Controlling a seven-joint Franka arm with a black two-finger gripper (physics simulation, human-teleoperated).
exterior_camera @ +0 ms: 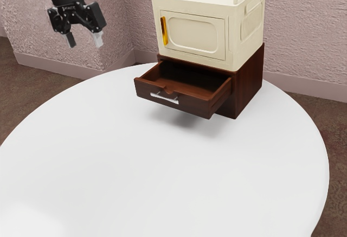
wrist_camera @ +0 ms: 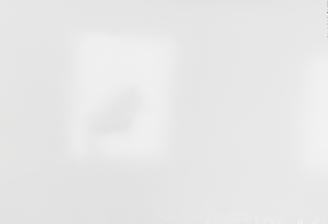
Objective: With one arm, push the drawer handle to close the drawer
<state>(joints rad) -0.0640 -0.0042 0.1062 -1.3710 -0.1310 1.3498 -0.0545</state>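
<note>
Rough, pinkish plaster walls (exterior_camera: 309, 25) stand at the far side, jutting forward at the exterior view's left, with a smooth baseboard (exterior_camera: 309, 88) along their foot. A mottled brown floor (exterior_camera: 16, 88) shows to the exterior view's left and right of a round white table (exterior_camera: 162, 177). Light makes a bright patch (exterior_camera: 24, 223) at the tabletop's near left.

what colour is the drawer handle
Silver handle, seen best in the exterior view.
</note>
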